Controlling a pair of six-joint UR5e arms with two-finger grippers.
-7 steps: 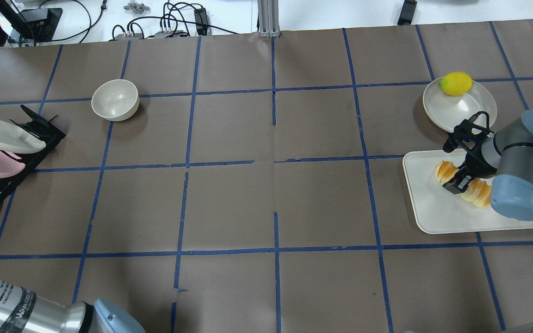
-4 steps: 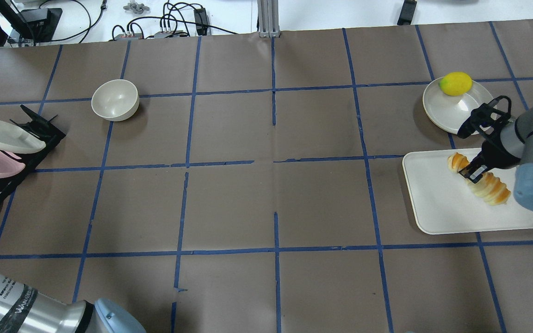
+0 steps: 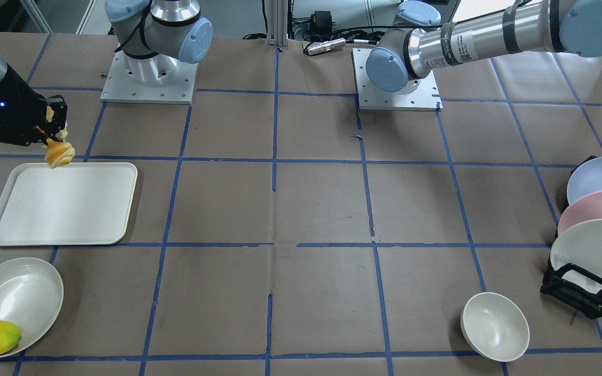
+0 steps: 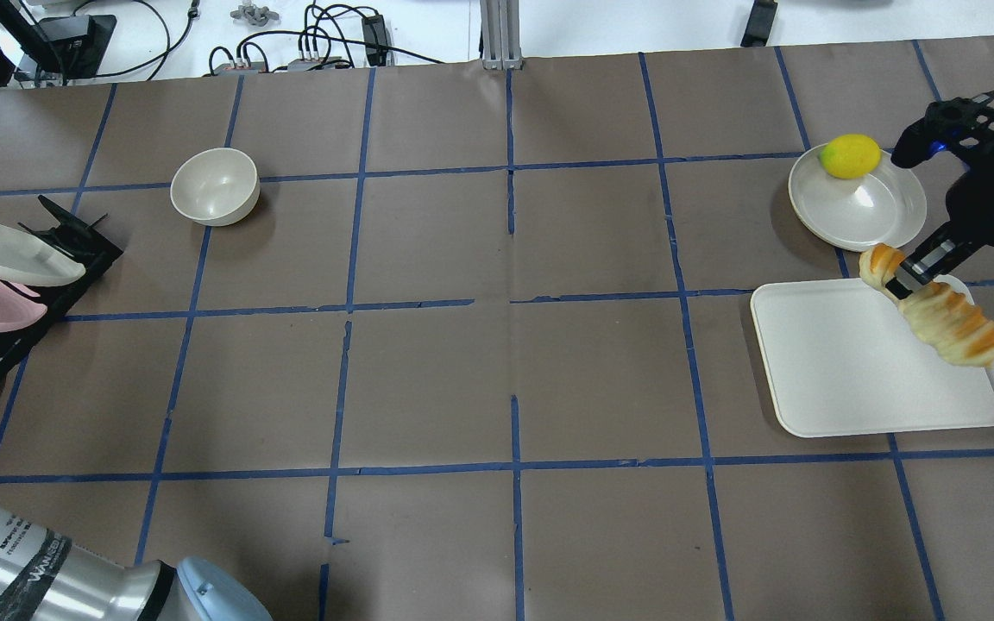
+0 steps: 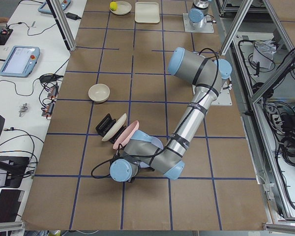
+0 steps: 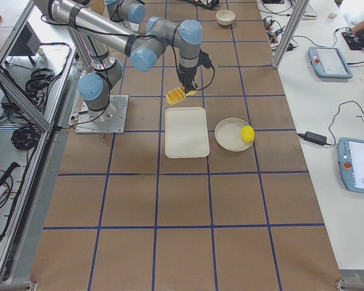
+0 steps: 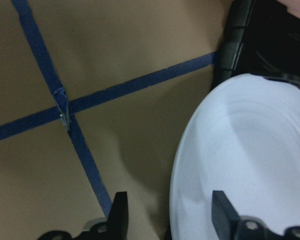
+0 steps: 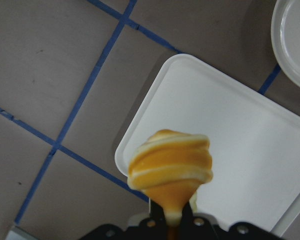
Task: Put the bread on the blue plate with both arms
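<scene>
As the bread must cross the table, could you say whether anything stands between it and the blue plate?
Nothing visible does. The right hand holds the bread up off the tray; the blue plate stands racked across the table, the bowl off that line.

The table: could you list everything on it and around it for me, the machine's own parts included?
bread: one, striped orange and cream, in the air near the tray
tray: one, white, bare, robot's right side
white dish: one, beside the tray
lemon: one, yellow, on the white dish
bowl: one, cream, robot's left half
rack: one, black, table's left edge
blue plate: one, in the rack
pink plate: one, in the rack
white plate: one, in the rack
right arm: grey, blue caps, jaws shut on the bread
left arm: same colours, jaws open at the blue plate's rim
</scene>
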